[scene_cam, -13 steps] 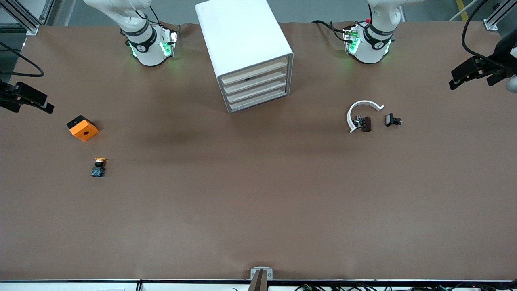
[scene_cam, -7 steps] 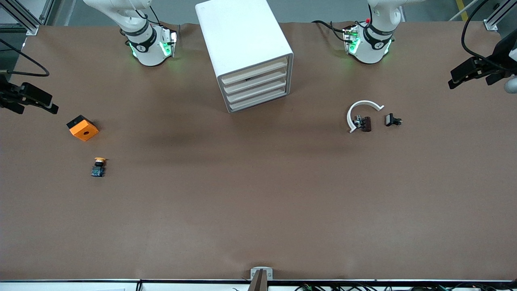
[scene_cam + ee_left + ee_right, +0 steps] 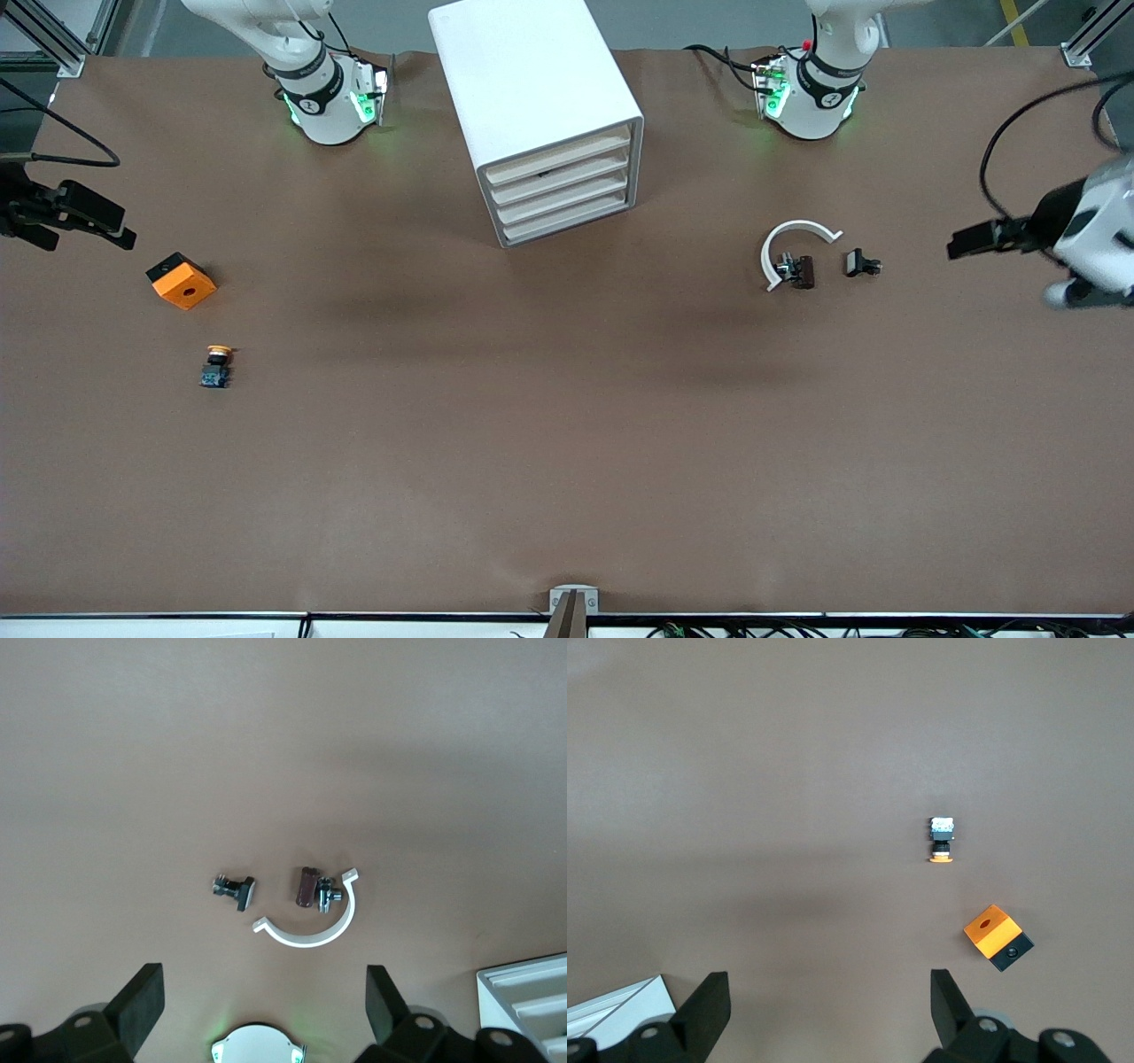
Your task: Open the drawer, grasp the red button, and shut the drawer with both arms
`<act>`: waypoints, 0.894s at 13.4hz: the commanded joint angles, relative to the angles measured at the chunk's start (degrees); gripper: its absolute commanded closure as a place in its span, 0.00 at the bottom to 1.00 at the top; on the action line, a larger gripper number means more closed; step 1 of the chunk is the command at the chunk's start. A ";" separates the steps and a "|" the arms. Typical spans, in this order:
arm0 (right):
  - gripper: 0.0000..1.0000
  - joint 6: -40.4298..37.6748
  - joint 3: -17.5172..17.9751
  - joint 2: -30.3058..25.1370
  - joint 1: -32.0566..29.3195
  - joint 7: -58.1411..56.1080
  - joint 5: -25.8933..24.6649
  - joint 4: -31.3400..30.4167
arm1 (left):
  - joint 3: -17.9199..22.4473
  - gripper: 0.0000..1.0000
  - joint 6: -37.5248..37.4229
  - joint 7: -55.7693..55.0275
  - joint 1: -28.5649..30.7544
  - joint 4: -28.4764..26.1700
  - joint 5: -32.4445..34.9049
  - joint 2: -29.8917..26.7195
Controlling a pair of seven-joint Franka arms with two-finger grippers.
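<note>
The white drawer cabinet [image 3: 540, 115] stands between the two arm bases, and all its drawers [image 3: 563, 190] are shut. Its corner shows in the left wrist view [image 3: 532, 997] and the right wrist view [image 3: 616, 1005]. The red-capped button is hidden from every view. My left gripper [image 3: 970, 241] is open and empty over the table at the left arm's end; its own view [image 3: 264, 992] shows the jaws wide apart. My right gripper [image 3: 120, 232] is open and empty over the right arm's end of the table, as its own view [image 3: 828, 997] shows.
An orange block with a hole [image 3: 181, 280] [image 3: 998, 936] and a yellow-capped button [image 3: 215, 365] [image 3: 942, 838] lie near the right arm's end. A white curved clip [image 3: 793, 248] [image 3: 310, 926], a small dark part [image 3: 802, 270] and a black part [image 3: 861, 263] [image 3: 235, 889] lie near the left arm's end.
My left gripper has swung down and inward toward the white clip parts. My right gripper has crept a little inward over the table. Nothing on the table has moved.
</note>
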 commanded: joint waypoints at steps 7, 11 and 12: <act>0.00 -0.36 0.12 0.13 0.23 0.06 -0.88 1.30 | -0.48 0.00 2.86 -19.58 -5.86 2.62 -2.39 8.72; 0.00 -1.15 0.12 0.13 0.23 -0.03 -0.88 1.47 | -0.48 0.00 3.57 -31.35 -6.30 2.79 -8.46 11.53; 0.00 -1.07 0.12 0.13 0.23 0.06 -0.97 1.47 | -0.48 0.00 3.57 -34.08 -6.39 2.97 -8.64 12.15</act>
